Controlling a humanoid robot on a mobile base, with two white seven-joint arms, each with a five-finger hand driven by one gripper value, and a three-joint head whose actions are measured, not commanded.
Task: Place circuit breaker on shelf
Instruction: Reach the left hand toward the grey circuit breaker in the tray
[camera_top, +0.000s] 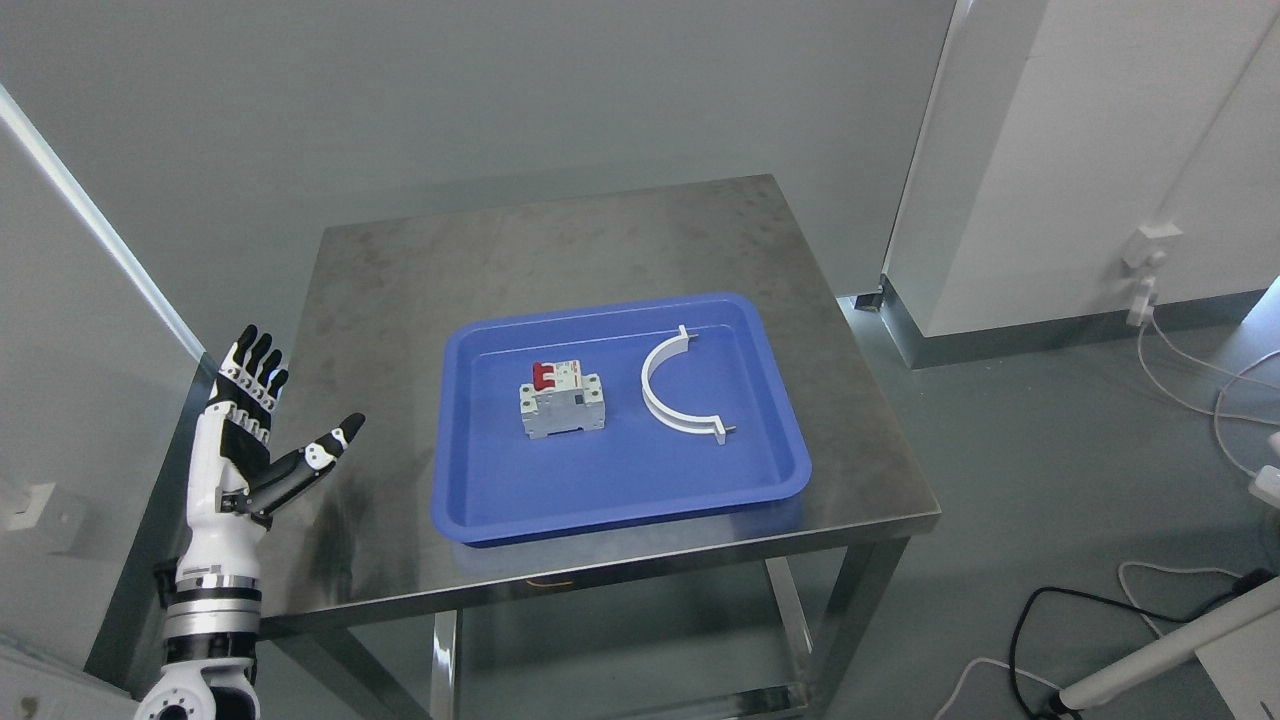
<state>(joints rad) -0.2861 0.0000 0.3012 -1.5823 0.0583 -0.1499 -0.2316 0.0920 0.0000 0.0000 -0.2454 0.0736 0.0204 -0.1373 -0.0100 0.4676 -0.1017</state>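
My left hand (262, 420) is raised at the near left corner of the worktop (400, 290), its white forearm rising upright from the bottom left of the view. The palm faces right, toward the tray. The four black-and-white fingers (255, 365) point up and lie close side by side, while the thumb sticks out to the right, well away from them. The hand is spread and holds nothing.

The circuit breaker (561, 397) lies in the blue tray (620, 500), left of the tray's middle, well apart from my hand. It is pale grey with a red switch at its far left corner. There are small markings on its face, too small to read.

Just right of the circuit breaker, in the same tray and not touching it, lies a white curved clamp (668, 390), a half ring opening to the right.

The tray sits near the front edge of the steel worktop.
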